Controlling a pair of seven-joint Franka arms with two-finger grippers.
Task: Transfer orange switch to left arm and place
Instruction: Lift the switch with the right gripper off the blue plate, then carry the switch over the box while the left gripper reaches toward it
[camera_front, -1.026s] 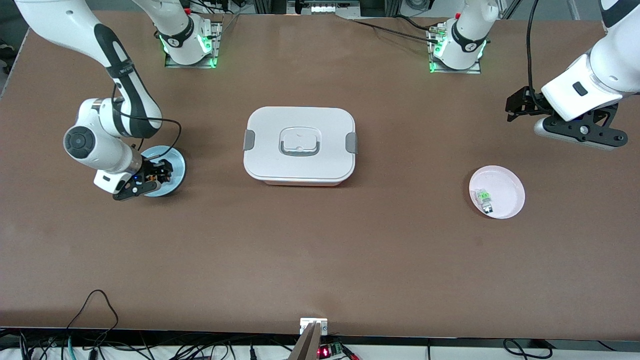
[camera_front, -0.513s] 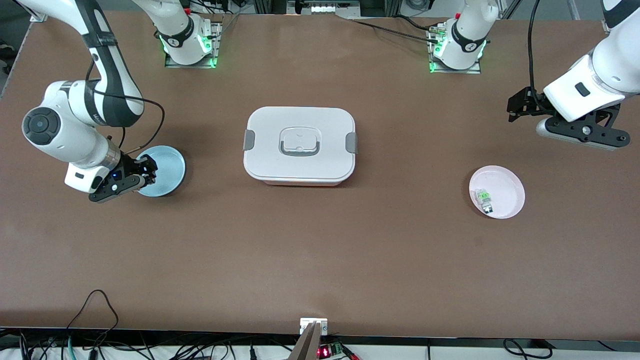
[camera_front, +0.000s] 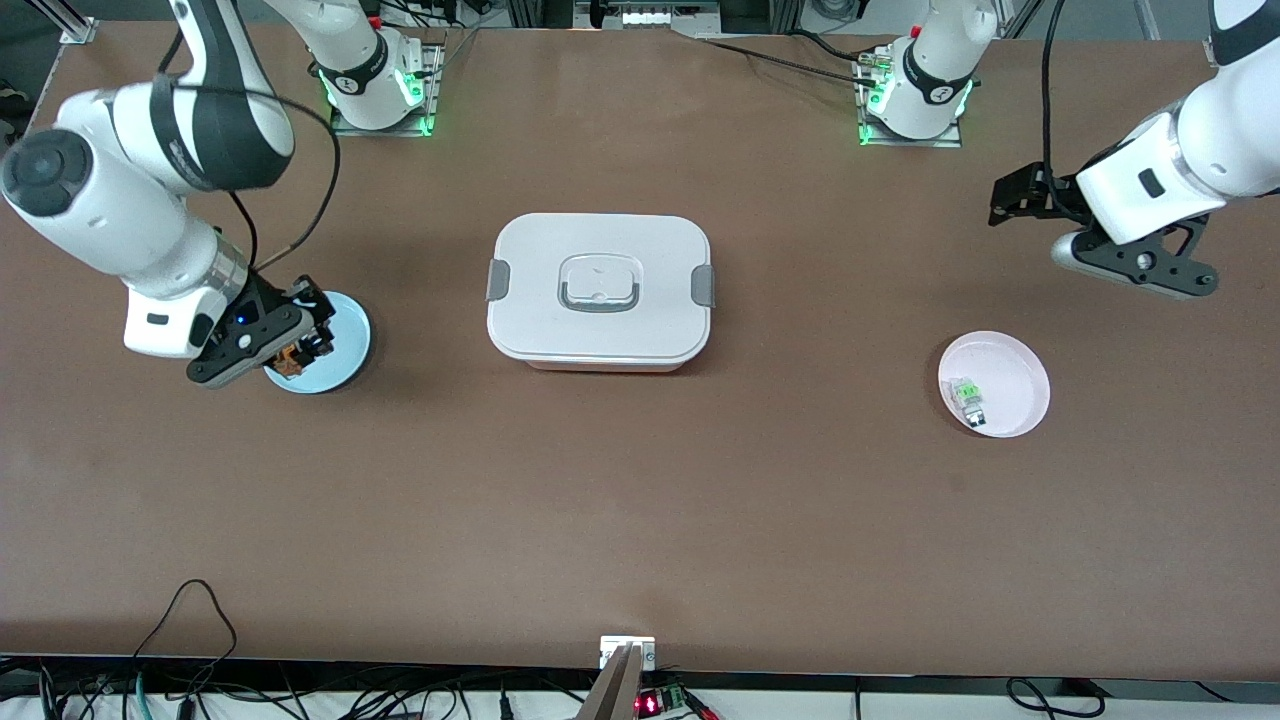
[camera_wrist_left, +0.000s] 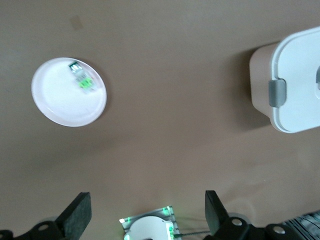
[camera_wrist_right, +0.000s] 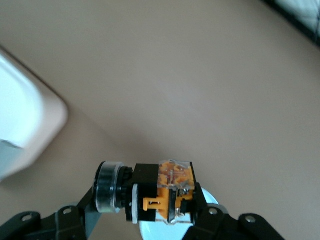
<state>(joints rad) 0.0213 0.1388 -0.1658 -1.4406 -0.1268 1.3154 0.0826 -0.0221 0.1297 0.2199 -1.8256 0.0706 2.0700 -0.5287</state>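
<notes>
Step in hand: pick-up done, carry beginning.

Right tool (camera_front: 300, 345), left-centre of frame, pinches tiny black-and-orange switch (camera_wrist_right: 167, 192) over round pale-blue dish (camera_front: 345, 345).

Left tool (camera_wrist_left: 145, 215), upper right, spread, empty, waiting over brown counter (camera_front: 640, 500).

Next, likely: route switch around large white lidded box (camera_front: 600, 290), frame centre, toward handover with left tool.
</notes>
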